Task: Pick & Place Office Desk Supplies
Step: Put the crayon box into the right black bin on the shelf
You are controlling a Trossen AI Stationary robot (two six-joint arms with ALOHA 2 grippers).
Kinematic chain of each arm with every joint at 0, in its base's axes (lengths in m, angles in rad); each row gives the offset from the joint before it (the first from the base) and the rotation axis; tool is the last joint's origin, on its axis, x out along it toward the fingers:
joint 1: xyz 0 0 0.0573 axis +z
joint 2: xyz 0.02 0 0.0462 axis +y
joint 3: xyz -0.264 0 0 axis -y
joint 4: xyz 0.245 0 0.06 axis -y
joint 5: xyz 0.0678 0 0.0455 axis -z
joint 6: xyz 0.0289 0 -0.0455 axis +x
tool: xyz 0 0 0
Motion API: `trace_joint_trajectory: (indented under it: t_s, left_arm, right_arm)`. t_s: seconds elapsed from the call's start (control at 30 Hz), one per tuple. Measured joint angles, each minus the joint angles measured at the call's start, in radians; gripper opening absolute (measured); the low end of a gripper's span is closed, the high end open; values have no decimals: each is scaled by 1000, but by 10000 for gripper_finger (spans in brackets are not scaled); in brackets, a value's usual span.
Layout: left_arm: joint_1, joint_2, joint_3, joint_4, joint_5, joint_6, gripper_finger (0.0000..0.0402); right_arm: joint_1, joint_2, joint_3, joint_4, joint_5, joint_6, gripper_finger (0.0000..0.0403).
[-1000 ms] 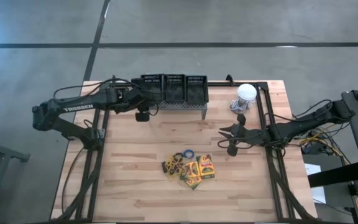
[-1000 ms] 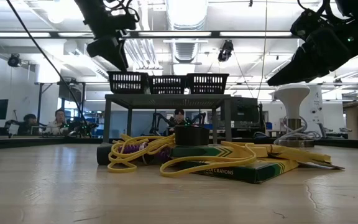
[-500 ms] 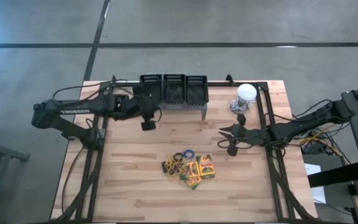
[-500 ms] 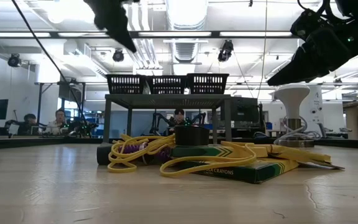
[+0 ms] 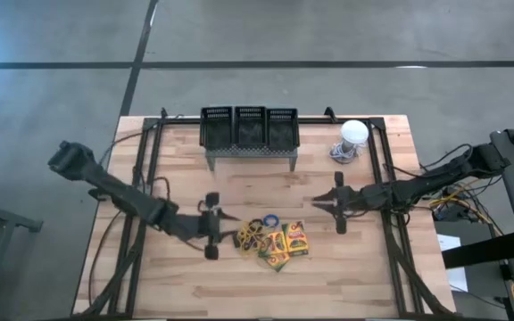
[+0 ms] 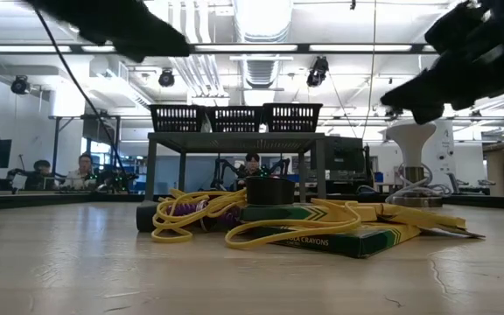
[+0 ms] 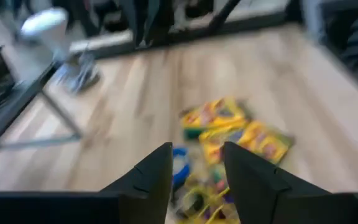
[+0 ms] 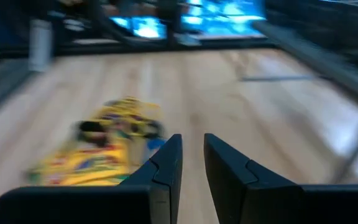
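Two tools (image 5: 224, 229) (image 5: 322, 203) flanking crayon boxes (image 5: 286, 243)

Left gripper (image 5: 222, 231) well above worktop (image 5: 186, 285), just beside pile of crayon boxes (image 5: 288, 242) and rubber bands (image 5: 257, 231). Right gripper (image 5: 321, 204) near pile's far side. Grey stand (image 5: 250, 134) at back edge.

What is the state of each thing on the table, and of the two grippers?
Crayon boxes: lying flat in a loose pile, not held.
Rubber bands: tangled in a heap against the boxes, not held.
Black trays: upright on the grey stand.
White lamp: standing at the table's far right corner.
Left gripper: fingers apart, empty, just left of the pile.
Right gripper: fingers slightly apart, empty, right of the pile.
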Motion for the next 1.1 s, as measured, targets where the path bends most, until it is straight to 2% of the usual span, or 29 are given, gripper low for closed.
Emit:
trace_joint_trajectory:
  t_s: [0.07, 0.17, 0.37, 0.5, 0.57, 0.73, 0.77, 0.9, 1.1]
  left_arm:
    - [-16, 40, -72, 174, -10, 7, 147]
    - [-11, 103, -129, 293, -37, -10, 147]
    - [39, 242, -92, 347, -102, -29, 147]
    - [93, 335, -21, 369, -107, -48, 147]
    - [122, 387, 19, 368, -103, -107, 147]
    - [169, 465, 68, 316, -27, -213, 147]
    - [171, 469, 67, 282, -27, -216, 147]
    - [185, 490, 77, 247, -29, -231, 147]
    - [186, 483, 72, 253, -26, -238, 147]
  right_arm:
    - [0, 1, -5, 13, -77, 10, 73]
    - [1, 21, 3, -3, -171, 29, 95]
    - [26, 158, 84, -25, -406, 13, 160]
    - [97, 285, 199, -154, -473, -29, 202]
    - [144, 337, 286, -308, -438, -67, 217]
    - [291, 483, 532, -760, -172, -89, 227]
    - [318, 515, 575, -801, -117, -66, 226]
    - [403, 627, 647, -849, 67, 66, 224]
    - [457, 800, 638, -675, 124, 122, 224]
